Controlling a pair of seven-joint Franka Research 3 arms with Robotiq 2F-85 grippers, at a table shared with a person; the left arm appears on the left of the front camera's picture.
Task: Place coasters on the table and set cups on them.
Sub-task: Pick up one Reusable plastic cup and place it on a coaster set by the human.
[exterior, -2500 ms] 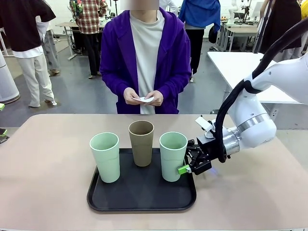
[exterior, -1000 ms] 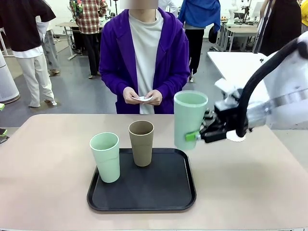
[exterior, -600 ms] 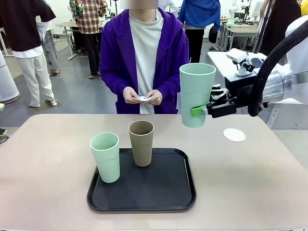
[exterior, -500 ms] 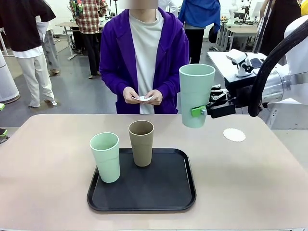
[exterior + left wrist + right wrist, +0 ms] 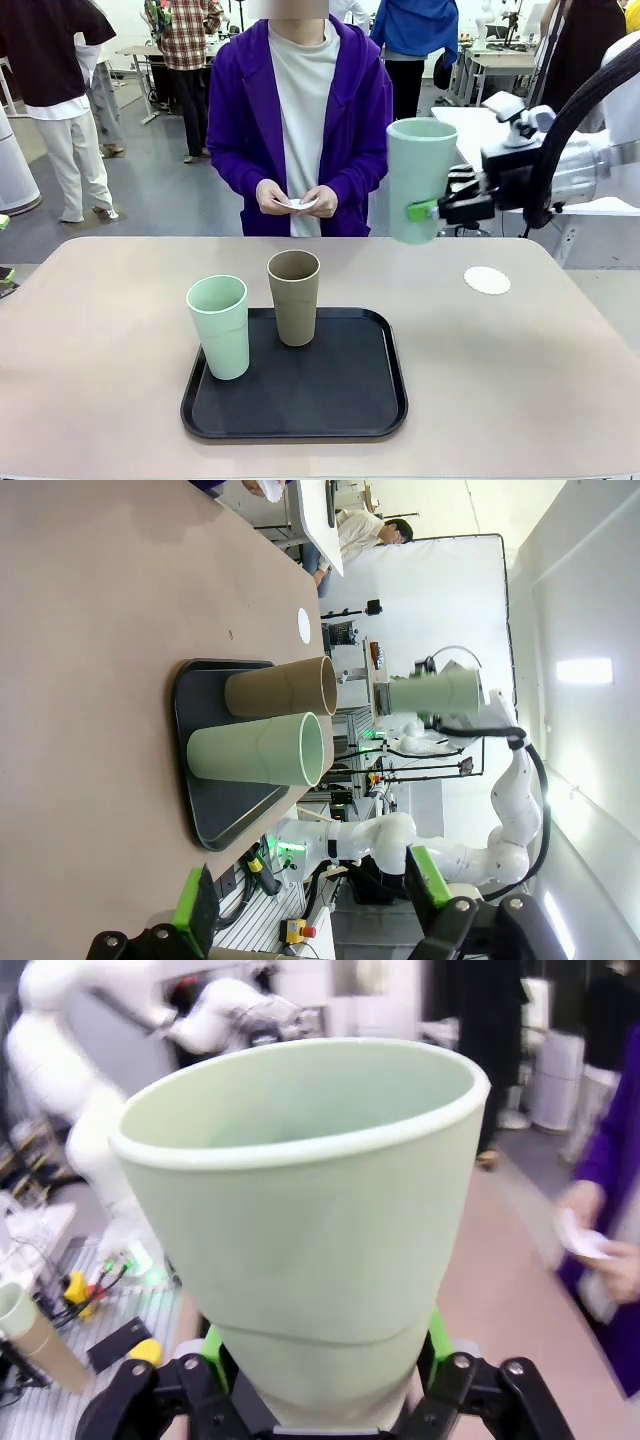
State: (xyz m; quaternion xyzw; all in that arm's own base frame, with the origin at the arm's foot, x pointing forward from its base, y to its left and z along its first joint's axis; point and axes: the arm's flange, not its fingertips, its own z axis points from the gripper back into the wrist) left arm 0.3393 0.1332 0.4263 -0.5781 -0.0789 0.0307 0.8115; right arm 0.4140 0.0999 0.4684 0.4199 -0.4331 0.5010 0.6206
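My right gripper (image 5: 428, 211) is clamped on a mint green cup (image 5: 420, 165), held aloft left of the one coaster (image 5: 487, 280) lying far right on the table (image 5: 100, 330). Nothing's seated yet: second mint cup (image 5: 218, 325) and tan cup (image 5: 294, 295) stand on the black tray (image 5: 295, 428). My left gripper (image 5: 308, 892) gapes wide, empty.

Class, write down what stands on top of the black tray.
Two upright cups stand on the black tray: a mint green cup at left, a tan-brown cup farther back. Their bases hide the tray beneath. The lifted mint cup is off it.
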